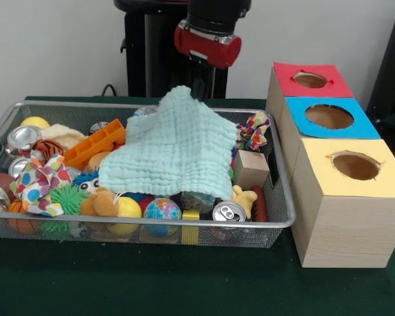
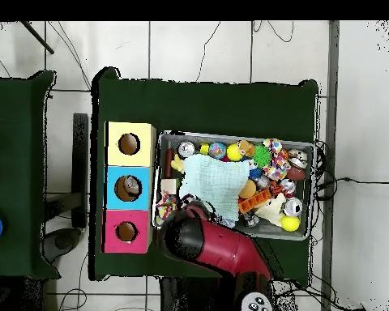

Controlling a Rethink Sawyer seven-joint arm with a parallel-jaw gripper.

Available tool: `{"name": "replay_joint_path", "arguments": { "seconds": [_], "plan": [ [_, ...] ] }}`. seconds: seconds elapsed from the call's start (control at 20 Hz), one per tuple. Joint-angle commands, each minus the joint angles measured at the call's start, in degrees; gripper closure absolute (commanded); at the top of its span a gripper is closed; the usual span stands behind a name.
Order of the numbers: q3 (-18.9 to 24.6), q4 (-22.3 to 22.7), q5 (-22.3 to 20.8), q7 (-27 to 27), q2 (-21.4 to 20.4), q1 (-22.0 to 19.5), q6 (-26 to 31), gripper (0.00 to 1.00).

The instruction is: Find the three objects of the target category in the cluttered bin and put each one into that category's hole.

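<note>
Mint-green waffle cloth (image 1: 178,148) is draping over clutter in the bin (image 1: 184,227); the gripper (image 1: 201,85) is at its raised corner, finger state impossible to tell

The robot arm (image 1: 209,29) is made of fat round parts, shiny red with black ends, and its red shell (image 2: 222,247) looks smooth, standing on a black pedestal (image 1: 145,52).

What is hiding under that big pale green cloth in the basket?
Peeking out at the cloth's near edge are a globe ball, a yellow ball and a drink can. Whatever lies beneath its middle is covered.
</note>
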Motion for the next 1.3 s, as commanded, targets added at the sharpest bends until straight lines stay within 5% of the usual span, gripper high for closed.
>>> {"name": "replay_joint_path", "arguments": {
  "seconds": [0.05, 0.65, 1.3],
  "plan": [
    [0.97, -4.6, -5.81, -2.76, -2.64, -5.19, 5.03, 1.0],
    [6.53, -4.19, -16.58, -10.95, -6.21, -19.25, 9.68, 1.0],
    [7.09, -4.72, -25.41, -13.01, -13.71, -25.45, 16.13, 1.0]
  ]
}}
